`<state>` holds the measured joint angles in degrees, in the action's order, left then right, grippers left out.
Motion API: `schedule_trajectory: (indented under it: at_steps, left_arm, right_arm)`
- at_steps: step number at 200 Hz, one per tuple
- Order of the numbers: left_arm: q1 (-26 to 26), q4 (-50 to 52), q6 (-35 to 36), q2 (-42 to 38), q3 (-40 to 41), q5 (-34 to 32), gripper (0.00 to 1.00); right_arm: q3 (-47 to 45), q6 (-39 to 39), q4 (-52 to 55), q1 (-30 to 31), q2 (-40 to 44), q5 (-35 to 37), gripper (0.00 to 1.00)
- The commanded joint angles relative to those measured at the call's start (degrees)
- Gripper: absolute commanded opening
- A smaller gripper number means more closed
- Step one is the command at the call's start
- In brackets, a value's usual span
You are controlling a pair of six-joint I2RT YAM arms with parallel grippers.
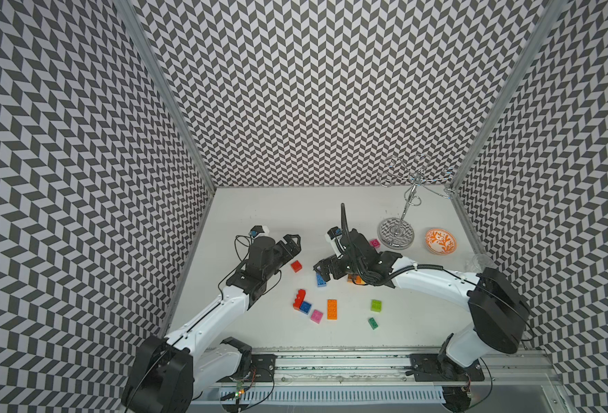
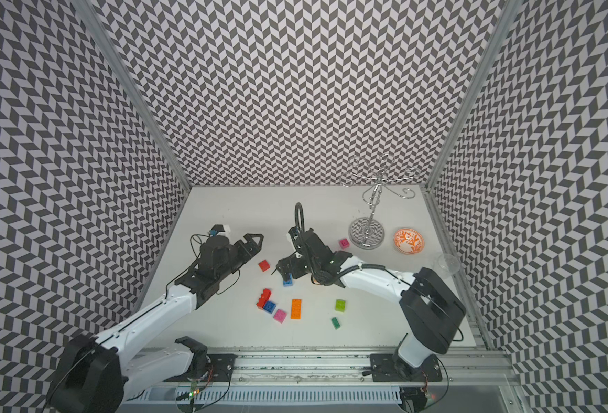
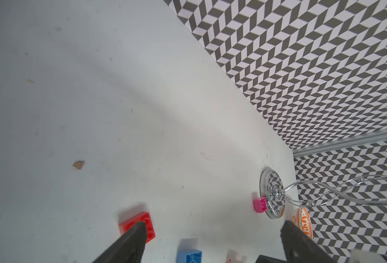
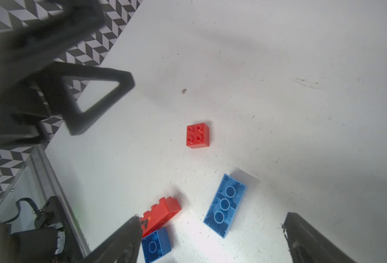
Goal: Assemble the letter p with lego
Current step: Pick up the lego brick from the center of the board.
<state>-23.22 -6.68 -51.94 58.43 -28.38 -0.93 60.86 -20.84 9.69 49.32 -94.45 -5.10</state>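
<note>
Found left tool (image 1: 294,243) released, fingers spread wide with nothing between, held above the counter (image 1: 277,207) just beyond the red square brick (image 1: 296,266). Found right tool (image 4: 210,220) likewise released and empty, poised over the light blue oblong brick (image 4: 225,205) lying hollow side up. Noted remaining lego nearer the front edge: red oblong brick (image 1: 299,298) on its side against a blue square brick (image 1: 305,306), then pink brick (image 1: 316,316), orange oblong brick (image 1: 332,309), lime brick (image 1: 376,305) and green brick (image 1: 373,323), each apart. Recorded second pink brick (image 1: 374,243) just beside the wire stand (image 1: 395,232), near a patterned bowl (image 1: 440,241).

Red brick (image 1: 296,266), orange-patterned bowl (image 1: 440,241)
</note>
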Motion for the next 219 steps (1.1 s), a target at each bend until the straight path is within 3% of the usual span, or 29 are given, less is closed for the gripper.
schedule_trajectory:
  at_steps: [1, 31, 60, 101, 118, 134, 174, 219]
  left_arm:
    - [0.04, -10.95, 5.33, -7.89, 9.44, -4.86, 1.0]
    - [0.67, -11.57, 9.1, -18.38, 14.24, -9.37, 1.0]
    - [0.75, -10.55, 10.03, -22.43, 14.75, -10.4, 1.0]
    - [0.72, -11.33, 9.93, -20.53, 14.68, -9.27, 1.0]
    - [0.75, -11.84, 9.93, -19.47, 14.67, -8.7, 1.0]
    - [0.73, -12.3, 9.84, -18.81, 14.7, -8.24, 1.0]
    - [0.73, -13.14, 9.67, -17.86, 14.8, -7.55, 1.0]
    - [0.8, -13.8, 9.92, -17.02, 14.85, -6.76, 1.0]
  right_arm:
    - [3.78, -4.29, 3.31, 1.74, -4.2, 3.6, 0.97]
    - [8.73, -6.31, 8.25, 3.54, -10.64, 4.15, 0.9]
    - [12.32, -7.32, 12.1, 4.25, -16.06, 6.26, 0.8]
    - [16.11, -7.15, 16.82, 5.24, -20.43, 12.28, 0.73]
    - [16.47, -6.84, 17.17, 5.35, -21.27, 12.64, 0.59]
    - [16.96, -6.58, 17.87, 5.34, -21.86, 13.67, 0.56]
    - [17.14, -4.97, 18.95, 5.28, -20.98, 14.68, 0.38]
    - [16.09, -0.13, 18.75, 5.3, -14.83, 16.34, 0.2]
